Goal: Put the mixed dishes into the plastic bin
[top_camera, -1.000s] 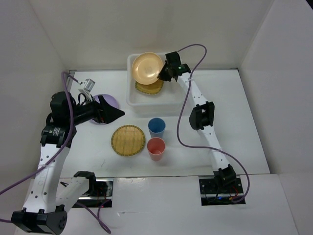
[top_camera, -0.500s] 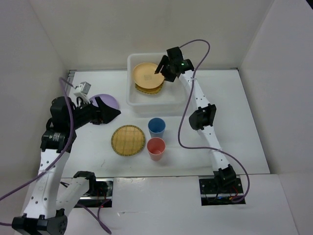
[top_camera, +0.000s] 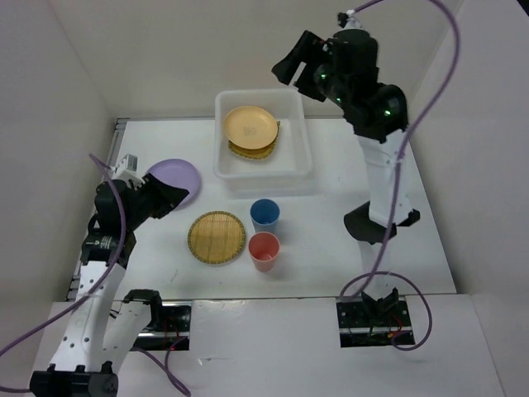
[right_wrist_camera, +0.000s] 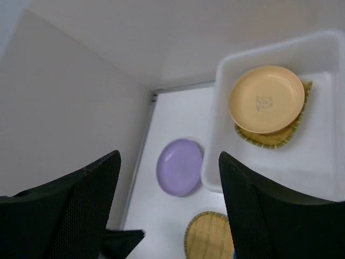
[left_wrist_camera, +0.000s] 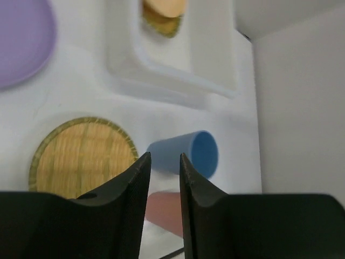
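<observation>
The plastic bin (top_camera: 304, 157) holds a pale orange plate (top_camera: 250, 126) lying on a woven plate (top_camera: 252, 151). On the table in front of it are a second woven plate (top_camera: 216, 237), a blue cup (top_camera: 264, 214) and a red cup (top_camera: 264, 251). A lavender plate (top_camera: 178, 178) lies left of the bin. My left gripper (top_camera: 183, 195) hovers at that plate's near edge, jaws a narrow gap apart with nothing between them (left_wrist_camera: 164, 156). High over the bin's far right corner, my right gripper (top_camera: 293, 62) is wide open and empty (right_wrist_camera: 170, 178).
White walls close in the table on the left, back and right. The left wrist view shows the blue cup (left_wrist_camera: 188, 154) and the red cup (left_wrist_camera: 164, 213) beyond the fingertips. A purple cable loops beside each arm.
My right gripper opened, left the pale orange plate on the woven plate in the bin, and rose well above it. The left gripper drew back towards its base and narrowed its jaws.
</observation>
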### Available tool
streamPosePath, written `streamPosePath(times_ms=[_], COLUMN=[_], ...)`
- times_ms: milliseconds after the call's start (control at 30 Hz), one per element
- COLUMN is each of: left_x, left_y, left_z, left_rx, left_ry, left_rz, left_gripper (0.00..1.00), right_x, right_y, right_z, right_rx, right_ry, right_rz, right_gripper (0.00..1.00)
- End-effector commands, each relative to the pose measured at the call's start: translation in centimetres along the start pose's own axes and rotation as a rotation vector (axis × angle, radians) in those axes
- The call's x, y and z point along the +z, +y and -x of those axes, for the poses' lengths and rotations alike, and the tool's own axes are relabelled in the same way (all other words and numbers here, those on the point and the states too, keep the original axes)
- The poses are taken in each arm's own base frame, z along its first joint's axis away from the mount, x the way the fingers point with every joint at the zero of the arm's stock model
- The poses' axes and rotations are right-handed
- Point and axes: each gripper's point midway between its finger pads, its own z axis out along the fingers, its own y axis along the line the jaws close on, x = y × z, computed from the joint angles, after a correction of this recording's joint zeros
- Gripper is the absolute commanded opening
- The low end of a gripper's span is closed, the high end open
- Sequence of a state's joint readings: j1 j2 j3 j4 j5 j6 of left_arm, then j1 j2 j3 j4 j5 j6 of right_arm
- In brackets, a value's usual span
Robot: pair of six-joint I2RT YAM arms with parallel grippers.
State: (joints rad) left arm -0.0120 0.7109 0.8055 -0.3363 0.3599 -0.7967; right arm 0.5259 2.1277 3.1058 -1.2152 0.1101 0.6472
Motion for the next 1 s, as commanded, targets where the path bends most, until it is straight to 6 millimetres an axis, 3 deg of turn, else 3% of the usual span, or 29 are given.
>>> streamPosePath(times_ms=[0,33,67,100,133,167,200,267,300,333,367,433,467,500,533,567,600,633,667,767,967], left_x=[-0.4,-1.1,-1.2,-0.9,-0.5,0.2,2.0,4.0,5.4,6.0,6.7,7.8,8.4,8.6,8.8,9.0,8.9,9.0,8.9,8.7,9.2], left_y=[1.9,2.6,3.2,4.1,4.7,5.3,6.8,7.8,9.9,11.5,11.6,14.5,16.0,16.3,16.9,17.7,17.9,18.5,18.9,20.5,23.3], left_z=[3.0,3.7,4.3,4.2,4.3,3.8,3.7,2.6,2.3,1.0,0.9,0.1,-0.6,-0.5,-0.5,-0.6,-0.5,-0.3,-0.7,-0.9,-1.9], left_rx=[-0.151,-0.156,-0.159,-0.168,-0.165,-0.165,-0.183,-0.197,-0.240,-0.274,-0.297,-0.358,-0.376,-0.389,-0.398,-0.410,-0.408,-0.412,-0.415,-0.438,-0.489], left_ry=[-0.199,-0.269,-0.300,-0.297,-0.282,-0.231,-0.165,-0.053,-0.011,0.033,0.054,0.098,0.125,0.134,0.133,0.135,0.128,0.118,0.119,0.099,0.104], left_rz=[0.086,0.121,0.148,0.185,0.214,0.248,0.304,0.291,0.322,0.341,0.304,0.355,0.388,0.388,0.398,0.411,0.422,0.435,0.450,0.491,0.560], left_gripper=[0.35,0.35,0.34,0.32,0.29,0.27,0.39,0.62,0.71,0.73,0.74,0.76,0.76,0.76,0.76,0.76,0.76,0.76,0.76,0.74,0.66], right_x=[-4.9,-7.6,-8.8,-9.8,-9.5,-12.4,-13.3,-16.0,-16.2,-17.1,-19.7,-19.9,-22.5,-21.2,-21.4,-23.6,-22.3,-22.1,-21.4,-20.6,-20.4], right_y=[0.5,1.3,1.4,1.5,0.5,0.6,0.2,-1.0,-1.8,-2.0,-2.1,-3.3,-3.2,-4.8,-4.2,-4.2,-5.4,-5.6,-6.6,-7.8,-8.0], right_z=[1.0,2.2,2.6,2.8,1.5,2.5,2.3,1.7,0.7,0.6,1.0,-0.4,-0.3,-2.9,-2.7,-2.8,-5.4,-5.6,-7.4,-10.2,-12.5], right_rx=[-0.053,-0.033,-0.032,-0.011,-0.009,0.005,0.018,0.033,0.036,0.048,0.053,0.057,0.065,0.055,0.064,0.080,0.082,0.086,0.095,0.102,0.124], right_ry=[-0.023,-0.049,-0.056,-0.056,-0.004,-0.034,-0.031,-0.017,0.013,0.013,-0.013,0.012,-0.014,0.050,0.018,-0.014,0.047,0.035,0.077,0.149,0.192], right_rz=[-0.001,0.033,0.039,0.040,-0.002,0.009,-0.005,-0.031,-0.057,-0.057,-0.034,-0.057,-0.010,-0.048,0.011,0.066,0.047,0.061,0.039,0.031,0.084], right_gripper=[0.78,0.80,0.80,0.80,0.81,0.81,0.81,0.81,0.81,0.81,0.81,0.81,0.81,0.81,0.81,0.81,0.81,0.82,0.82,0.82,0.82])
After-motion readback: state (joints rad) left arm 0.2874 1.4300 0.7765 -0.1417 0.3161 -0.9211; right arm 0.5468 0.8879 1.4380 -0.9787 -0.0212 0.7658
